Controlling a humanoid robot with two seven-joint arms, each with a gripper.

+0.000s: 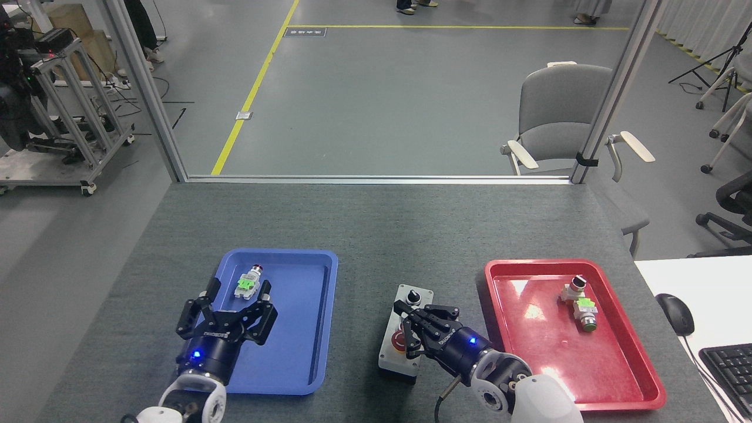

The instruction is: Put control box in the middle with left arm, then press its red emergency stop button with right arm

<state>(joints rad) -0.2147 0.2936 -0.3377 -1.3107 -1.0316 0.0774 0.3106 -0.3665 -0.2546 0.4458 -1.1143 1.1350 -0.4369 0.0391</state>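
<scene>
The light-grey control box (389, 355) lies on the dark-grey tabletop (376, 247) in the middle, between the two trays. Its black knob (413, 295) shows at the far end. My right gripper (408, 332) reaches in from the right and hangs over the box, its fingers drawn together with their tips near the black knob, beyond the red emergency stop button (398, 340), which is partly covered; I cannot tell whether they touch it. The green and small red buttons are hidden under the fingers. My left gripper (232, 302) stands open over the near left part of the blue tray (305, 352), holding nothing.
A small grey-and-green component (249, 282) lies at the far end of the blue tray. The red tray (529, 352) at the right holds a similar component (579, 304). A white desk with a mouse (674, 313) and keyboard (728, 370) adjoins the table's right edge.
</scene>
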